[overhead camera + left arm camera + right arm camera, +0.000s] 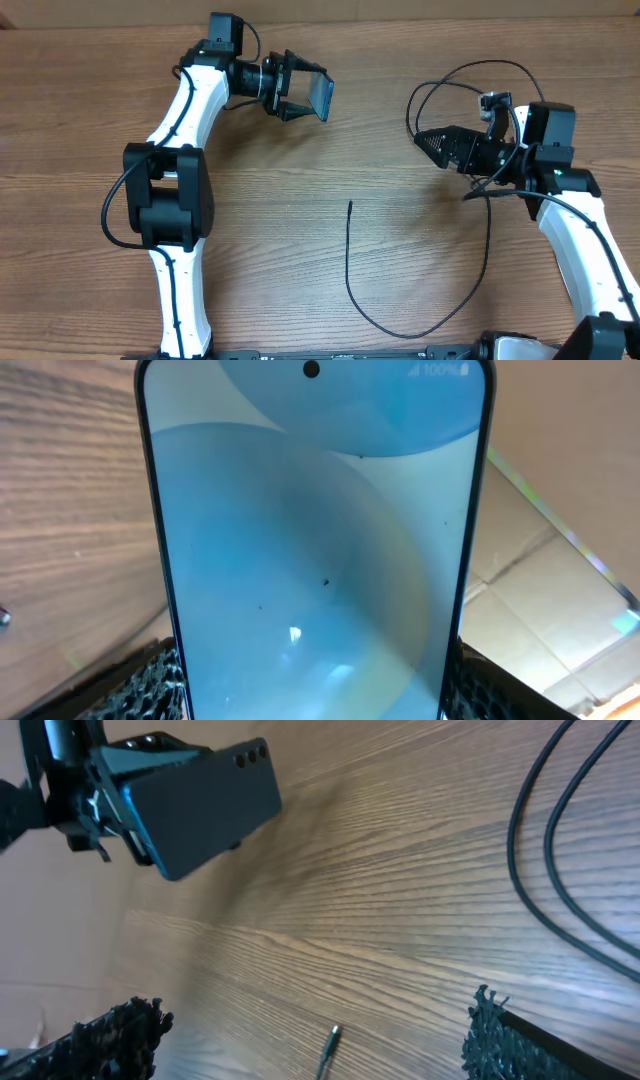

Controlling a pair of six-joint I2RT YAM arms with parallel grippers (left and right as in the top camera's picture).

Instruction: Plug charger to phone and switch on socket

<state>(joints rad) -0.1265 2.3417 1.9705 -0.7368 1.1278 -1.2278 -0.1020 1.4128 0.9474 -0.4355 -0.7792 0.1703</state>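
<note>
**Phone held in the air, charger loose on the table**

The phone (pixel 322 97) is a slim slab with dark edges. Its screen (pixel 310 560) is lit pale blue, with a punch-hole lens at the top centre and a "100%" mark at the top right corner. From the right wrist view its back (pixel 205 805) is dark, with three small lenses in a row near one end. It is off the table (pixel 300 250) and stands on edge.

The left gripper (pixel 300 90) is clamped on the phone's lower end, one textured finger (pixel 150 685) against each long side.

The right gripper (pixel 428 145) is well to the right of the phone. Its jaws are spread wide and hold nothing, and they point back toward the phone.

The charger (pixel 400 333) is a thin black cable lying on the wood. Its small connector tip (pixel 350 204) rests below the phone and apart from it. From there the cable curves away from the phone, then runs up past the right gripper and loops above it.

Counted: one phone, one charger cable, two arms, two grippers.
</note>
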